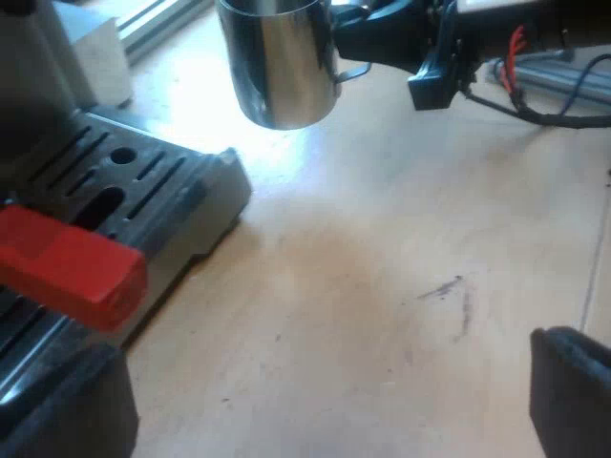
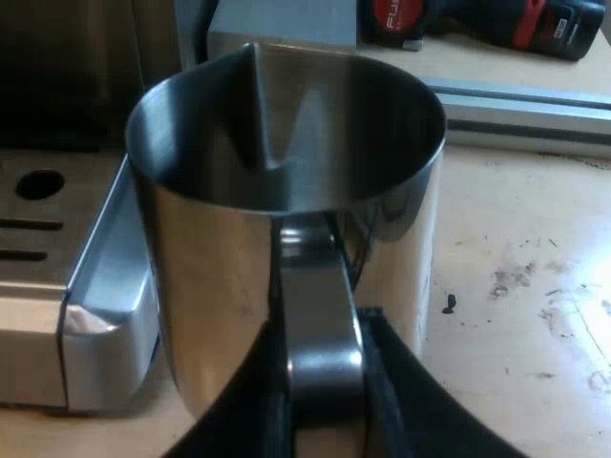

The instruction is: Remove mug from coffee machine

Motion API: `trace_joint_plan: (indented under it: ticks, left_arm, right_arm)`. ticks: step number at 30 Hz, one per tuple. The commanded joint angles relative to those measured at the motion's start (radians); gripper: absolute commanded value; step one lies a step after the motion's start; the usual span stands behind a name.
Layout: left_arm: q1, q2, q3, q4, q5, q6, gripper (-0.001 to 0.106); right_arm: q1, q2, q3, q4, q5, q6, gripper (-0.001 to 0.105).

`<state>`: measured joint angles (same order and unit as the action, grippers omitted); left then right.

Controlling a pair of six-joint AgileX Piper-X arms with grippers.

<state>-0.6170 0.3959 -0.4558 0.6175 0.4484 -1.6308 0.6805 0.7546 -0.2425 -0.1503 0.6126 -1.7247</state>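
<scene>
A shiny steel mug [image 2: 286,191] is held by its handle [image 2: 320,334], and my right gripper [image 2: 320,391] is shut on that handle with one black finger on each side. The mug [image 1: 277,57] is off the machine's drip tray [image 1: 143,181], over the wooden table just past the tray's corner. I cannot tell whether its base touches the wood. The right gripper [image 1: 382,38] reaches the mug from the side away from the machine. My left gripper [image 1: 315,410] is open, low over bare table, with nothing between its fingers [image 1: 573,391].
The holder's red handle end [image 1: 72,267] sticks out over the drip tray, close to my left gripper. The tray's steel corner [image 2: 95,315] is next to the mug. An aluminium rail [image 2: 525,105] and a red-and-black power tool [image 2: 458,19] lie beyond.
</scene>
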Motion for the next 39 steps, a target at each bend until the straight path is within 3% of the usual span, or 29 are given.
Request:
trace_joint_plan:
  ticks: [1,5,13,16,26,29,39]
  left_arm:
    - [-0.004,-0.001,0.009,-0.019,-0.028,-0.002,0.085]
    - [-0.004,-0.001,0.039,-0.018,-0.073,-0.002,0.085]
    - [-0.004,-0.001,0.078,-0.022,-0.079,-0.011,0.085]
    - [-0.004,-0.001,0.078,-0.029,-0.079,-0.011,0.085]
    - [-0.004,-0.001,0.078,-0.031,-0.098,-0.027,0.085]
    - [-0.004,-0.001,0.078,-0.041,-0.128,-0.027,0.085]
    - [-0.004,-0.001,0.078,-0.042,-0.129,-0.036,0.085]
  right_arm:
    - [-0.041,0.034,0.011,-0.116,-0.014,-0.013,0.000]
    - [-0.121,0.118,0.014,-0.200,-0.100,-0.017,0.000]
    - [-0.201,0.298,0.014,-0.396,-0.208,-0.077,0.000]
    - [-0.201,0.375,0.014,-0.489,-0.206,-0.120,0.000]
    - [-0.201,0.607,0.012,-0.740,-0.198,-0.121,0.000]
    - [-0.201,0.639,0.012,-0.753,-0.175,-0.121,0.000]
    - [-0.201,0.671,0.012,-0.749,-0.107,-0.112,0.003]
